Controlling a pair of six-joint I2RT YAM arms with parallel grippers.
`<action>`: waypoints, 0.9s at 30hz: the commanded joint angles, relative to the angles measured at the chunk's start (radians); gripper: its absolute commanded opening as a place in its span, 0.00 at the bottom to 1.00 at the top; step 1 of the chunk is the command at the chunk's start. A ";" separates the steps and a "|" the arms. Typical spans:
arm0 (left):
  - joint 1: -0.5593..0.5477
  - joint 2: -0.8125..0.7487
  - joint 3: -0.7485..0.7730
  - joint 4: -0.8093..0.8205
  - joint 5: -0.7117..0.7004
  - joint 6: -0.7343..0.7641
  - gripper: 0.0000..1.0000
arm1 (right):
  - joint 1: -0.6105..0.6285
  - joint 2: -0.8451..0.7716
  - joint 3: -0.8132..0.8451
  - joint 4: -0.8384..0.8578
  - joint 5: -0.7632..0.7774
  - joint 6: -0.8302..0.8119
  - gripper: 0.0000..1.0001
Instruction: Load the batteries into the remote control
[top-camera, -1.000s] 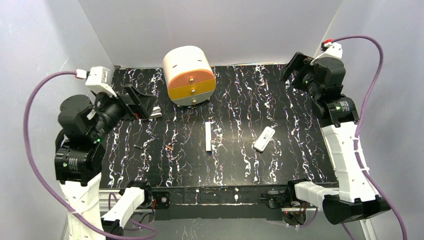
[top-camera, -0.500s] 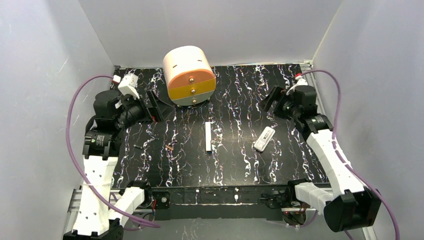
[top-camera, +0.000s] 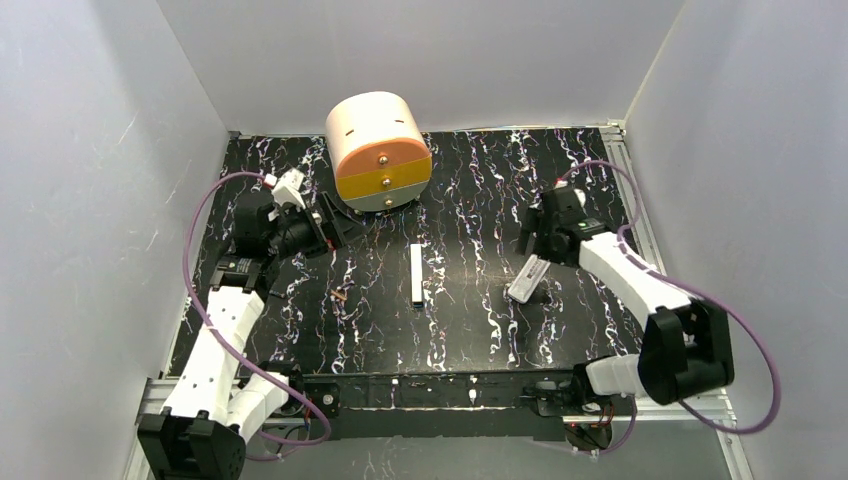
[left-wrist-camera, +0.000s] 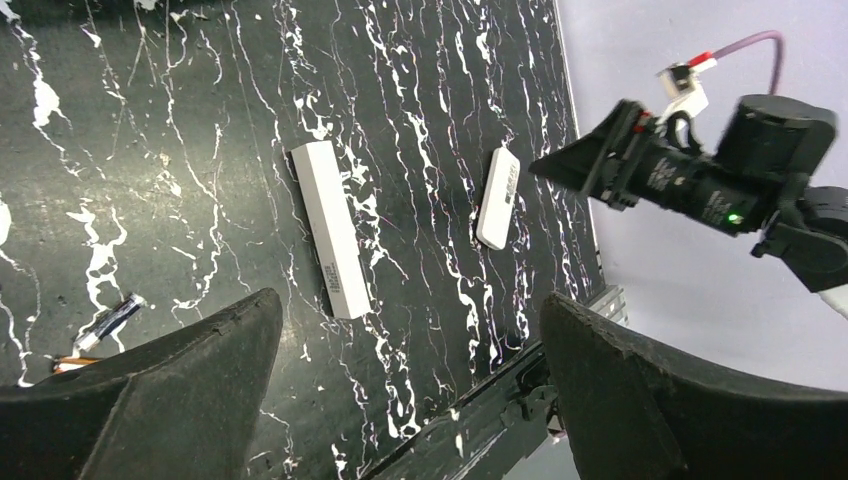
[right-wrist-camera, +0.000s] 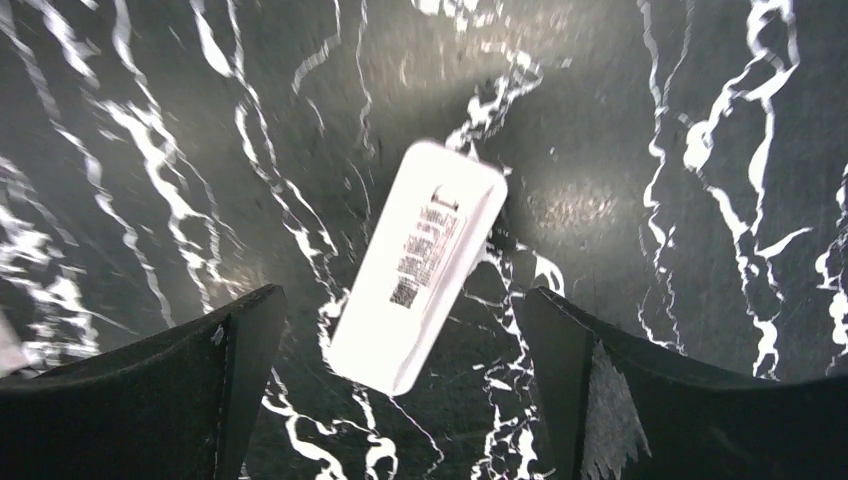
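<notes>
The remote control (top-camera: 527, 280) lies on the black marbled table, right of centre, plain labelled back up. It also shows in the right wrist view (right-wrist-camera: 418, 265) and the left wrist view (left-wrist-camera: 497, 197). My right gripper (top-camera: 529, 246) is open and hovers just above the remote's far end, which shows between its jaws (right-wrist-camera: 400, 385), not touching. Two small batteries (top-camera: 341, 295) lie left of centre; one dark battery (left-wrist-camera: 110, 322) shows in the left wrist view. My left gripper (top-camera: 343, 224) is open and empty (left-wrist-camera: 410, 400), above the table's far left.
A long narrow white bar (top-camera: 415, 273) lies at the table's centre, also in the left wrist view (left-wrist-camera: 330, 230). A white, orange and yellow drum (top-camera: 378, 150) stands at the back. White walls enclose the table on three sides.
Both arms have swung down and inward. The right gripper has come from the far right corner to just above the remote. The left gripper has moved right, towards the drum.
</notes>
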 joint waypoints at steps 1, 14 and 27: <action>-0.018 0.014 -0.043 0.117 0.007 -0.020 0.98 | 0.110 0.079 0.002 -0.072 0.171 0.053 0.98; -0.029 0.024 -0.097 0.163 -0.009 -0.020 0.98 | 0.143 0.175 -0.056 0.020 0.169 0.200 0.97; -0.104 -0.055 -0.155 0.146 0.008 -0.030 0.98 | 0.143 0.258 -0.052 0.053 0.241 0.302 0.79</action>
